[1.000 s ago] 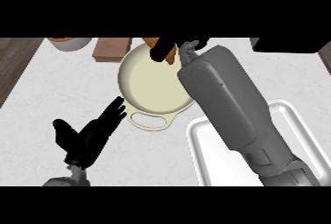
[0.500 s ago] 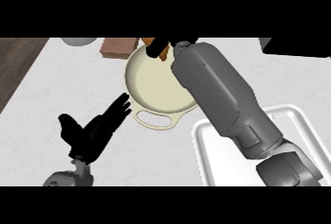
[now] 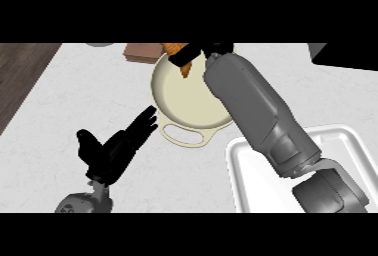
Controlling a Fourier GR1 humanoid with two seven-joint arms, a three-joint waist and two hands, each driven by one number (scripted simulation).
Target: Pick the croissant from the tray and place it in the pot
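A cream pot (image 3: 188, 100) with a loop handle stands on the white counter at centre. My right forearm reaches from the lower right across the pot's right side. At the pot's far rim my right hand (image 3: 193, 51) is curled round the orange-brown croissant (image 3: 176, 49), most of which it hides. The white tray (image 3: 255, 160) lies at the lower right, partly under my right arm. My left hand (image 3: 114, 147) rests open at the lower left, fingers pointing up and right toward the pot's handle, apart from it.
A brown block (image 3: 142, 51) sits just left of the pot's far rim. A dark wood strip (image 3: 22, 75) runs along the counter's left edge. A dark object (image 3: 347, 55) fills the top right corner.
The view has shifted, so pot and tray sit slightly further right in the picture. My right hand stays at the pot's far rim with the croissant. The left hand is unmoved.
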